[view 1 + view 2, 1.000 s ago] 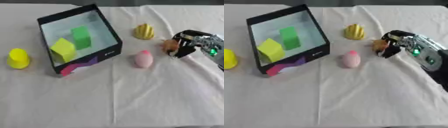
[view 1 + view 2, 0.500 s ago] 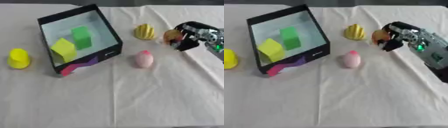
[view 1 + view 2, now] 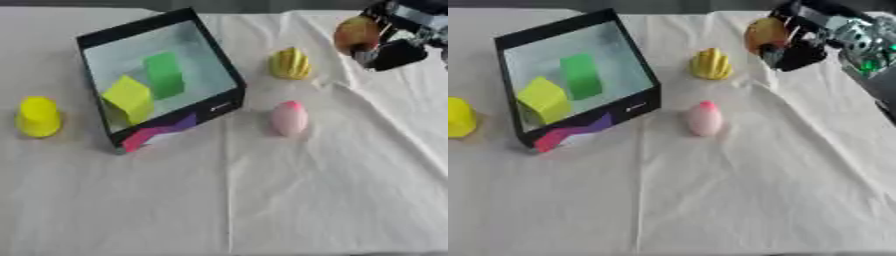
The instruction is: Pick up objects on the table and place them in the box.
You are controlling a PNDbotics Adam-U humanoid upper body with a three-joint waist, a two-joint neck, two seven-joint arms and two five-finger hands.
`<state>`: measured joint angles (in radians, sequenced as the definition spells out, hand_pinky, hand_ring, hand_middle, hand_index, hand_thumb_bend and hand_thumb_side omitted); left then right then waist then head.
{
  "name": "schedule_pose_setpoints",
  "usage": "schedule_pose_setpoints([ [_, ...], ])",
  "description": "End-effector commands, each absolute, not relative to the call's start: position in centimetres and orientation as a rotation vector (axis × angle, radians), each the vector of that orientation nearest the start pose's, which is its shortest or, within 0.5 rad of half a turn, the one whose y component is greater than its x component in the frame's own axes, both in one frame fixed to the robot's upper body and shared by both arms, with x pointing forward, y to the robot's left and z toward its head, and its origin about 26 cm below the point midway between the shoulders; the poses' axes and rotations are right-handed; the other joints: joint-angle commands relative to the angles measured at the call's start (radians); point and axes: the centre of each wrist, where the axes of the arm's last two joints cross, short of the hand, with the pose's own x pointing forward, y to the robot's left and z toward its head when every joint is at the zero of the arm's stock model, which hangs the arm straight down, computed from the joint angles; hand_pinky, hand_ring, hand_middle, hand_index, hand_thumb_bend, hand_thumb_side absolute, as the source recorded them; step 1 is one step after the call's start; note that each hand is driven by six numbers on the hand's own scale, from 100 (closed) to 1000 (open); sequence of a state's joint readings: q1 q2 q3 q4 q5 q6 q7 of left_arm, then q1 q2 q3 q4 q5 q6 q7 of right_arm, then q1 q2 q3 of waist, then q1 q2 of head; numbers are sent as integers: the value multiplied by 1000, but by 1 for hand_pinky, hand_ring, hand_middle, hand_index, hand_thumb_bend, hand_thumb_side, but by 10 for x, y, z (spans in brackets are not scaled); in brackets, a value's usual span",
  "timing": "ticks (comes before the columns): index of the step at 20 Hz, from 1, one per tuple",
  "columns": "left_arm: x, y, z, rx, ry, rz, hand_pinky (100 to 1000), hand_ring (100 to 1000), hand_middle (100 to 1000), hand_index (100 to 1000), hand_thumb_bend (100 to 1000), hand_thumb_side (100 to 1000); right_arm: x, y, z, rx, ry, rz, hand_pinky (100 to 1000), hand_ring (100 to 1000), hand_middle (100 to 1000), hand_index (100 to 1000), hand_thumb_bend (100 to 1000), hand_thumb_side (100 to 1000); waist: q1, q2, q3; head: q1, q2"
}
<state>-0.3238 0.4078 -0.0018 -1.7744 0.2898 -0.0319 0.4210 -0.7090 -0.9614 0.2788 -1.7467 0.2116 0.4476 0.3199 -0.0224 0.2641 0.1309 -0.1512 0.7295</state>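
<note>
right hand (image 3: 798,42) far right, fingers curled round orange ball (image 3: 765,34). box (image 3: 635,64) sits left of hand, yellow shell (image 3: 710,64) between them.

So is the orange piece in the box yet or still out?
Out. The right hand is curled round the orange piece, held off the cloth right of the box; only two blocks lie inside.

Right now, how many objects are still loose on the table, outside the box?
3: yellow cup left of the box, yellow ridged object to its right, pink egg-shaped object nearer the camera.
</note>
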Motion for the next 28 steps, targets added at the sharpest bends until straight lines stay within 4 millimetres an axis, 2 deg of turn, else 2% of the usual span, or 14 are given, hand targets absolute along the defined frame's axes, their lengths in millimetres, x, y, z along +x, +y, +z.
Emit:
schedule_pose_setpoints([
  [1,330,297,183,232,-2171,207,753,761,718,729,109,715,352,-275,336,-841,-1626,1140,711,677,612,724,100,110,-9,-38,-3,-10,7],
  [4,328,298,186,232,-2184,242,754,770,735,735,115,712,379,-241,343,-822,-1672,1180,714,676,611,721,100,112,0,-45,-13,-28,11],
  [5,327,300,185,244,-2180,249,756,777,740,736,114,709,387,-230,345,-830,-1684,1197,716,677,612,720,100,229,5,-48,-12,-33,13],
  [6,326,302,184,259,-2179,251,756,776,740,736,113,708,395,-221,346,-842,-1691,1213,716,677,611,720,100,112,9,-50,-11,-36,14],
  [10,315,314,188,310,-2203,276,759,780,742,736,116,677,425,-189,338,-910,-1669,1277,724,681,616,721,100,160,21,-57,3,-60,24],
  [15,308,319,208,350,-2278,279,769,781,741,738,123,637,459,-161,314,-968,-1606,1309,725,681,616,720,100,159,26,-59,17,-81,34],
  [20,304,323,227,378,-2337,264,772,781,741,740,125,610,471,-139,304,-970,-1632,1301,724,682,615,721,100,140,29,-59,30,-97,40],
  [24,303,325,230,378,-2335,252,772,781,740,741,124,614,477,-118,287,-914,-1629,1335,727,686,618,723,100,148,30,-59,35,-98,40],
  [28,304,324,229,372,-2322,243,775,782,740,740,123,622,481,-106,264,-886,-1590,1391,735,696,628,729,100,178,26,-58,40,-104,40],
])
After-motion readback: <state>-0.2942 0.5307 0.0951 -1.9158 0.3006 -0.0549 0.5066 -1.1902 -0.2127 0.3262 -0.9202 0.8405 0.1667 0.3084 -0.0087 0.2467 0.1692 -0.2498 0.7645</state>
